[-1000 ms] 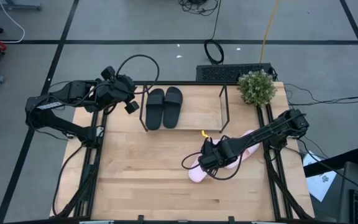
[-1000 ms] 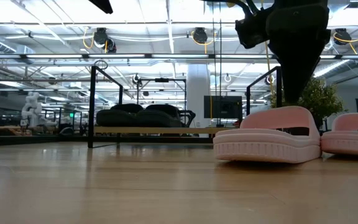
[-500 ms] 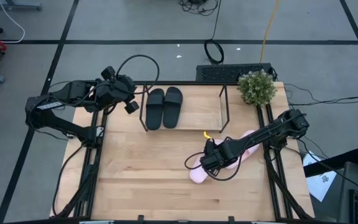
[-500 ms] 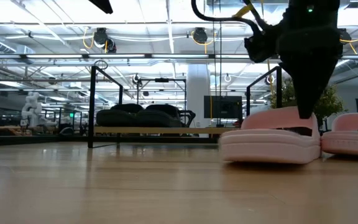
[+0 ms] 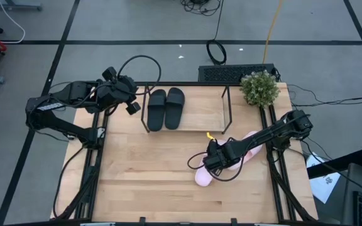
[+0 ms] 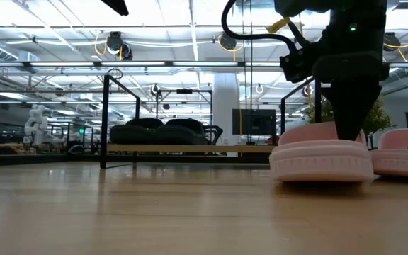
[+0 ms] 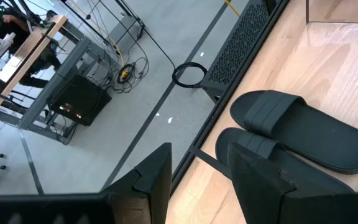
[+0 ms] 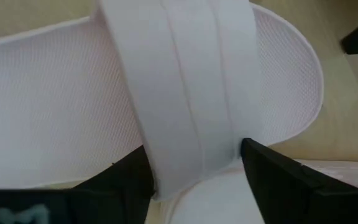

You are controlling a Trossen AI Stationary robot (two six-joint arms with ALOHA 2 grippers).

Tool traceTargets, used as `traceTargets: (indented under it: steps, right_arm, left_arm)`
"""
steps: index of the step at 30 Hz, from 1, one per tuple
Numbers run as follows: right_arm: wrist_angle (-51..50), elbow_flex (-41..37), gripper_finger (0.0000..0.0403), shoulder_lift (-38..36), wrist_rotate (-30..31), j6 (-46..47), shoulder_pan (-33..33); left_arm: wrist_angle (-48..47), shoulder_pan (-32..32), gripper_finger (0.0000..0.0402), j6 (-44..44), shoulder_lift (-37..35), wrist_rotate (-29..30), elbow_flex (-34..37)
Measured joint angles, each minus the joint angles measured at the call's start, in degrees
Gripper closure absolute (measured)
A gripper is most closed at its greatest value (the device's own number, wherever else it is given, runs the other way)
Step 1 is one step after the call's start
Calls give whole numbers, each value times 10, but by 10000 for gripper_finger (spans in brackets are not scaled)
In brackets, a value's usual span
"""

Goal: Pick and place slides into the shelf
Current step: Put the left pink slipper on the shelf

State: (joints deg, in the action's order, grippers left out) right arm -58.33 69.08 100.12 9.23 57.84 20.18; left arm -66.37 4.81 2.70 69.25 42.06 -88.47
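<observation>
Since a second ago the near pink slide (image 5: 203, 176) has swung round under the right tool (image 5: 213, 158), its long side turning away from the low camera so that an end now faces it, while the left arm has not stirred. The right tool's two fingers (image 8: 272, 180) straddle the slide's wide strap (image 8: 179, 93), set wide with the strap between them; whether they have bitten yet I cannot tell, and the sole rests on the tabletop. The second pink slide (image 6: 402, 152) lies just beside it toward the right edge, largely hidden under the arm from above. The two black slides (image 5: 166, 108) sit side by side on the left half of the shelf (image 5: 226, 107), at the far edge of the tabletop, its right half bare. The left tool (image 7: 197, 180) waits off the far-left corner, fingers parted and empty. The slide looks light and foamy, likely to flex and pivot, so the strap is the sensible hold, taken near its middle. The heel end of the held slide is cut off in the wrist view.
</observation>
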Motion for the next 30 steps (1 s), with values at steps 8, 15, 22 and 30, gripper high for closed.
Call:
traceTargets:
  steps: [8, 15, 22, 30]
  right_arm:
    - [4, 0, 287, 0, 0, 1, 0]
    - [41, -1, 381, 0, -3, -2, 0]
    - [68, 60, 394, -2, -5, -22, -3]
    - [83, 181, 400, -35, 35, -68, -7]
  left_arm:
    - [0, 0, 243, 0, 0, 0, 0]
    - [0, 0, 243, 1, 0, 0, 0]
    - [0, 0, 243, 1, 0, 0, 0]
    - [0, 0, 243, 2, 0, 0, 0]
